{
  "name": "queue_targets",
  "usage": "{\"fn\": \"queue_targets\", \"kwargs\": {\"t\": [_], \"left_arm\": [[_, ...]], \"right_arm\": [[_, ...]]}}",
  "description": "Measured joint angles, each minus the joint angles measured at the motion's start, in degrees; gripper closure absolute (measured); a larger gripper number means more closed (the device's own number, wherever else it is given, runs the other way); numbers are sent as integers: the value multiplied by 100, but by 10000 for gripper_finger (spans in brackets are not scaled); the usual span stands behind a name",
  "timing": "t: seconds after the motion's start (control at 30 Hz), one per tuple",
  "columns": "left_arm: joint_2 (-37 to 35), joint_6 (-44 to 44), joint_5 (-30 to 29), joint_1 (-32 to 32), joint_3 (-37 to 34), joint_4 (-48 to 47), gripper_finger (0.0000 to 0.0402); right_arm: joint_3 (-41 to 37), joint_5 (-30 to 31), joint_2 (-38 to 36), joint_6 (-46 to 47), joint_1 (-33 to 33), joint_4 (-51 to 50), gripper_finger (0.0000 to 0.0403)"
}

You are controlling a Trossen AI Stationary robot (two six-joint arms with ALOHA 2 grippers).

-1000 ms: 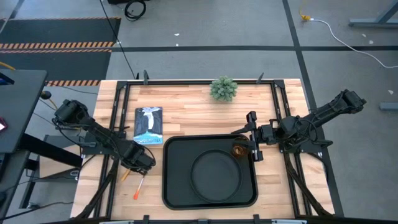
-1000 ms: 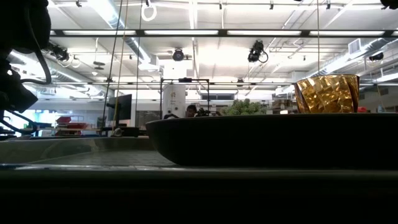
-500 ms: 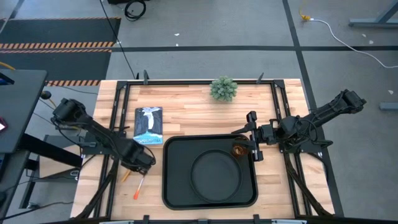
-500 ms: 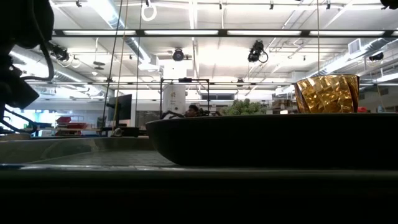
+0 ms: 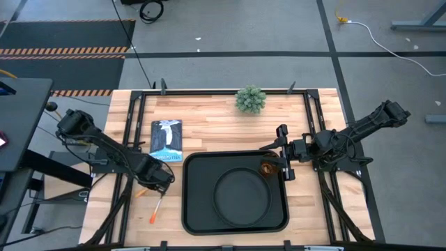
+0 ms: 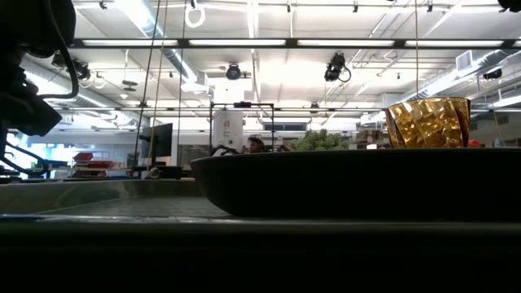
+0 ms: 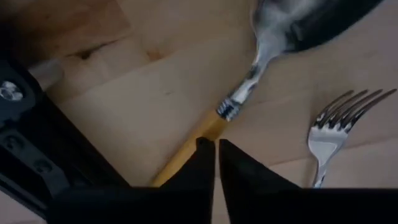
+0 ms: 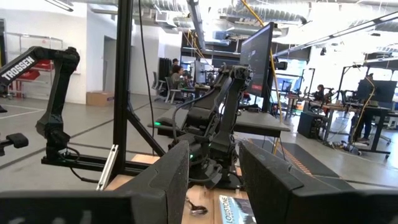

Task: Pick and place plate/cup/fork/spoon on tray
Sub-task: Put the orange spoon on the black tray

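The black tray [image 5: 191, 209] lies mid-table with the round plate [image 5: 242, 195] on it. The amber cup [image 5: 267, 168] stands in the tray's far right corner and shows above its rim [image 6: 427, 122]. Left of the tray, the spoon [image 7: 283, 25] and the fork [image 7: 336, 121] lie side by side on the wood; the fork's orange handle [image 5: 155, 209] points toward the near edge. My left gripper [image 5: 157, 183] points down over them, its fingers [image 7: 216, 149] closed at the spoon's handle. My right gripper [image 5: 281, 155] hangs level above the tray's far right corner, open and empty [image 8: 214, 177]. My left gripper comes from above, pointing down, and its fingertips [image 7: 202, 152] close on the spoon's orange handle [image 7: 208, 127] just behind the metal neck, lying across it at a slant. One finger hides the handle's course beneath it. The spoon lies flat on the table.
A book [image 5: 166, 139] lies on the table beyond the left gripper. A small green plant [image 5: 250, 99] stands at the far edge. Black frame rails [image 5: 132, 132] run along the table's sides. Bare wood lies between the tray and the left rail.
My left arm's elbow has drawn back a little toward the table's left edge, while its gripper stays over the spoon and fork. The tray, plate, cup and right arm have kept still.
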Motion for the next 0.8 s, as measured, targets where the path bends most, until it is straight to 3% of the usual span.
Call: {"fn": "queue_targets", "kwargs": {"t": [0.13,0.33,0.57,0.8], "left_arm": [[0,39,-258,4,0,28,330],[0,378,-1183,7,0,274,283],[97,956,-1265,155,4,319,237],[589,1382,-857,303,2,362,239]], "right_arm": [[0,-2,0,0,0,0,254],[0,-1,0,0,-4,5,254],[0,0,0,22,-4,11,254],[0,-2,1,23,-4,20,254]]}}
